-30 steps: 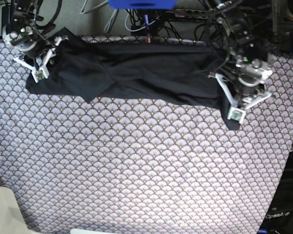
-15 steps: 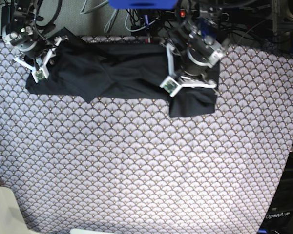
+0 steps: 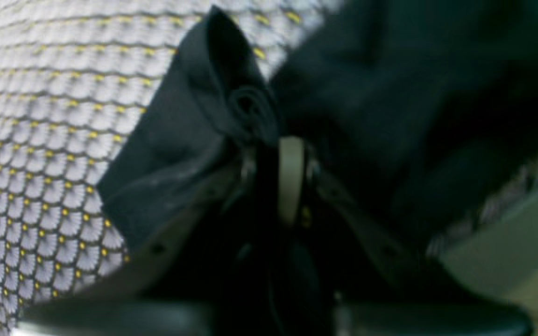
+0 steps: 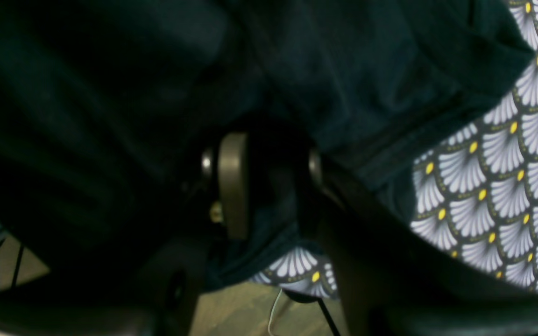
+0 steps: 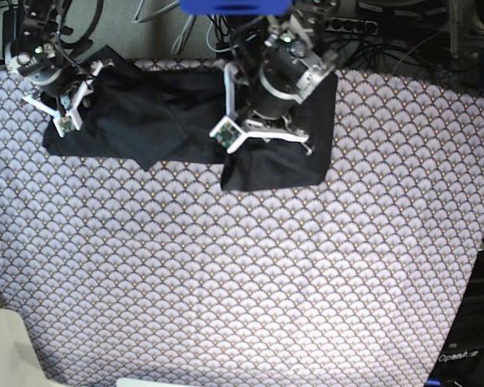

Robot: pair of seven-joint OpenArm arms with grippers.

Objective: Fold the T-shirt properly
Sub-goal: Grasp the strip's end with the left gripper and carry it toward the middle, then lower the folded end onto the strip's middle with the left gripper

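While the left end effector (image 5: 235, 121) clamps a T-shirt (image 5: 145, 113) fold at upper centre, the right end effector (image 5: 60, 109) hovers over its upper-left edge.

right tool (image 4: 269, 186) above T-shirt (image 4: 343, 70), tablecloth (image 4: 493, 186) beside

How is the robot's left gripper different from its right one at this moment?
The left gripper sits near the middle of the T-shirt, carrying a doubled-over flap; the right gripper waits at the shirt's far end. The left's jaws are pinched tight on cloth; the right's stand wider, with nothing between them. Both work on the patterned tablecloth.
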